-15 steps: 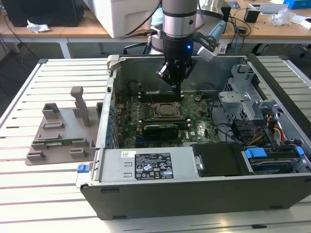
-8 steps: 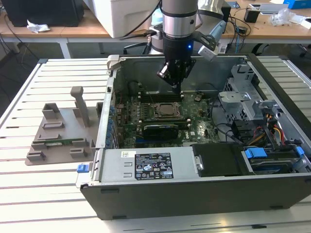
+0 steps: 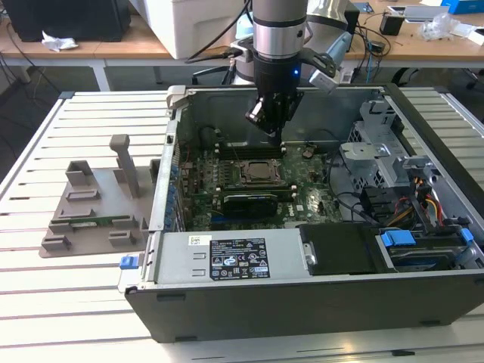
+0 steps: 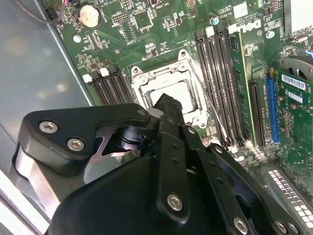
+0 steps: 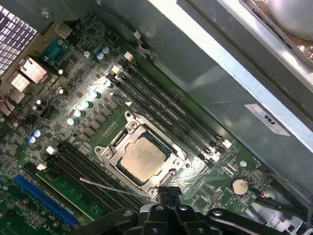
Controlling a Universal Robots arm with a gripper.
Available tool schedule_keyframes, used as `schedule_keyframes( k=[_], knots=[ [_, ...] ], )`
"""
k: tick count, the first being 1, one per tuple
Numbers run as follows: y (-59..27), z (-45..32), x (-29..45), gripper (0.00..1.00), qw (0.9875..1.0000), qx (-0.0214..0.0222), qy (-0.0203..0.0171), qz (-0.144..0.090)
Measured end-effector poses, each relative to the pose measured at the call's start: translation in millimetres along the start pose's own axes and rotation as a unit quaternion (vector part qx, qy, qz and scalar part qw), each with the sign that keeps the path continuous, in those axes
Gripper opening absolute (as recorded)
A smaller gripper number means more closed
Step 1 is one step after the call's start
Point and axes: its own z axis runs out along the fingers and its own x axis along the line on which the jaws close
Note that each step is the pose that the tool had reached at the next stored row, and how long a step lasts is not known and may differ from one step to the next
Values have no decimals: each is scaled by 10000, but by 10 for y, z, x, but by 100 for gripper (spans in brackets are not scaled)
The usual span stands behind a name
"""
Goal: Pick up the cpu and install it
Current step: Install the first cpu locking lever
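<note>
Already your cpu (image 5: 143, 159) sits inside the socket frame (image 5: 110, 155); gripper (image 5: 165, 192) hovers just above, jaws together, holding nothing

A slatted white table (image 3: 45, 302) carries everything. On it lies the open computer case (image 3: 318, 299). A grey plastic fixture (image 3: 94, 215) sits at the exterior view's left.

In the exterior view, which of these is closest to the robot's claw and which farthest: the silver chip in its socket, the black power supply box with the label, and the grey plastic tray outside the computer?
From the gripper:
1. The cpu, just below it, seated in the socket.
2. The power supply box, along the case's near wall.
3. The grey tray, outside the case at the view's left.
</note>
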Motion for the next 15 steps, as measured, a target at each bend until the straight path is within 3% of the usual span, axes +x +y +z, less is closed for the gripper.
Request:
schedule_keyframes(
  k=[3, 6, 9, 12, 13, 15],
  knots=[
    [0, -1, 0, 11, 10000, 3, 4, 54],
    [0, 0, 0, 11, 9993, 14, 22, 364],
    [0, 0, 0, 11, 9978, 25, 39, 666],
    [0, 0, 0, 11, 9951, 36, 57, 988],
    [0, 0, 0, 11, 9935, 41, 66, 1136],
    [0, 0, 0, 11, 9914, 47, 76, 1304]
  ],
)
